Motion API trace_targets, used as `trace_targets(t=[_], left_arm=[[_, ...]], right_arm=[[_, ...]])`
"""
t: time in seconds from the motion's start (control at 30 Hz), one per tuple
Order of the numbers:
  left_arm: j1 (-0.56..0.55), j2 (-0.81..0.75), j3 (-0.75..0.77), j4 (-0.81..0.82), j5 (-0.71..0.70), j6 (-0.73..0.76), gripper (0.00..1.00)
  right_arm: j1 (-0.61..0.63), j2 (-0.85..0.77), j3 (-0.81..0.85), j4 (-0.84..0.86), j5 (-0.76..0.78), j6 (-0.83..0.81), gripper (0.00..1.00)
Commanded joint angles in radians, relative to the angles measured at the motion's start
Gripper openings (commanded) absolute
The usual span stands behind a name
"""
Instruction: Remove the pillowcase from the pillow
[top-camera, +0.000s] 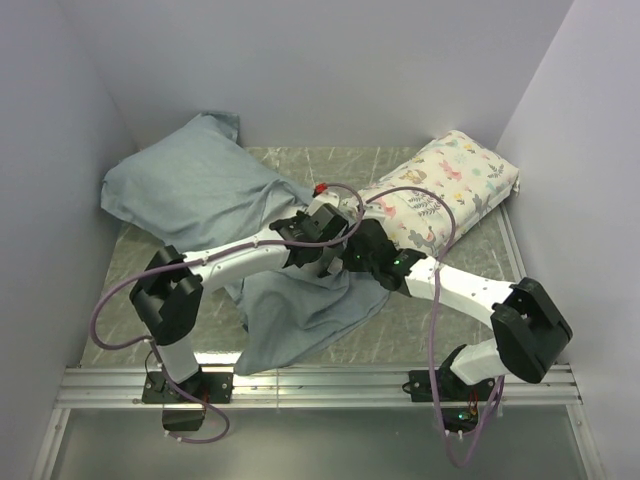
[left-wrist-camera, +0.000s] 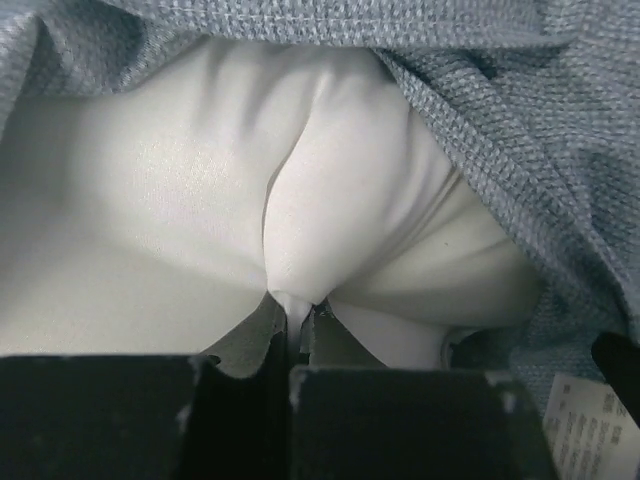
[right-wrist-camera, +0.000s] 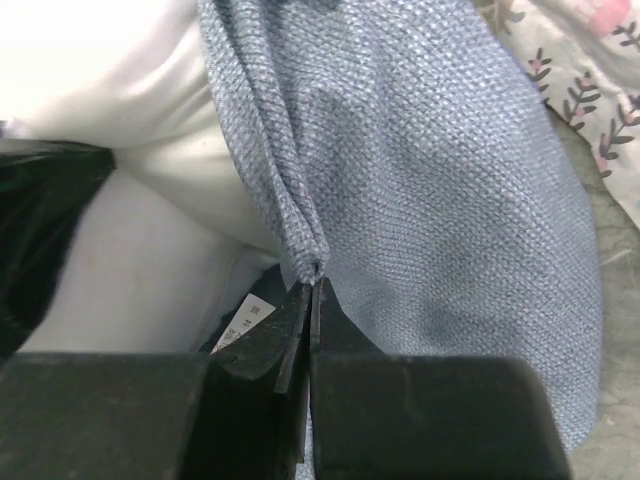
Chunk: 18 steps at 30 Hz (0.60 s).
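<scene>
The pillowcase (top-camera: 190, 185) lies across the table from back left to front middle, showing its grey-blue inner side. In the left wrist view the white pillow (left-wrist-camera: 200, 200) bulges out of the pillowcase (left-wrist-camera: 560, 150) opening. My left gripper (left-wrist-camera: 295, 305) is shut on a pinch of the white pillow. In the top view it (top-camera: 325, 222) sits at the table's middle. My right gripper (right-wrist-camera: 313, 285) is shut on a fold of the pillowcase (right-wrist-camera: 430, 180) edge. It (top-camera: 352, 255) is close beside the left one. The pillow's tag (right-wrist-camera: 243, 325) shows near the right jaws.
A smaller floral-print cream pillow (top-camera: 445, 185) lies at the back right. Grey walls close in the table on the left, back and right. A metal rail (top-camera: 320, 385) runs along the near edge by the arm bases.
</scene>
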Motion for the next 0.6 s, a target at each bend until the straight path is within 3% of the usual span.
trace_targets(t=[0.0,0.2,0.33,0.57], left_arm=[[0.001,-0.04,0.007,-0.075,0.056,-0.034,0.0],[0.001,-0.21,-0.012,-0.109,0.18,0.004,0.0],[-0.005,-0.285,-0.051,-0.133,0.272,0.015,0.01],[-0.013,-0.452,-0.076,-0.118,0.309,0.0,0.01]], right_arm=[[-0.044,0.018,0.026,0.015,0.03,-0.018,0.0],[-0.19,0.018,0.065,0.02,-0.038,-0.04,0.0],[-0.247,0.043,0.176,-0.008,-0.09,-0.053,0.0],[-0.284,0.152,0.245,-0.017,-0.146,-0.067,0.0]])
